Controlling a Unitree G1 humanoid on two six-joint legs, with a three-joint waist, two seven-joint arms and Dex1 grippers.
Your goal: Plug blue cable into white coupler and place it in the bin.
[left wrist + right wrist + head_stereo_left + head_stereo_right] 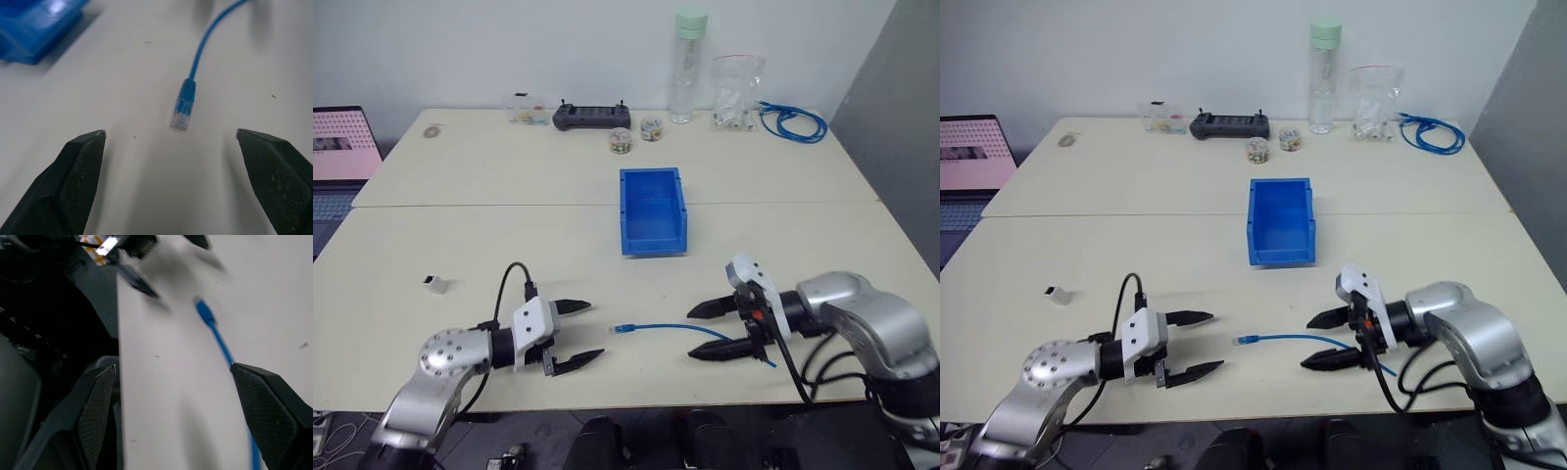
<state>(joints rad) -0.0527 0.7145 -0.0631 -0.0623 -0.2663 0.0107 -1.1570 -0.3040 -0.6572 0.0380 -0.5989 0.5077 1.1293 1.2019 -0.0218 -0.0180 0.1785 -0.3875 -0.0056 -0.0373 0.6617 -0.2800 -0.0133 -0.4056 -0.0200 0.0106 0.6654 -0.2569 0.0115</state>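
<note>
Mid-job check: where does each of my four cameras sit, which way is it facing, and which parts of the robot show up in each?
Left eye view: on the head, looking forward and down over the table; left gripper and right gripper open either side of the blue cable.
Right eye view: same scene; bin mid-table, white coupler at left.
Left wrist view: along its own fingers at the cable's plug.
Right wrist view: along its own fingers across the table edge.
Both wrist views share the cable.

Bare tabletop [460, 235] lies open around the blue cable [671, 328]. The bin [652, 211] stands well behind, with clutter along the far edge.
</note>
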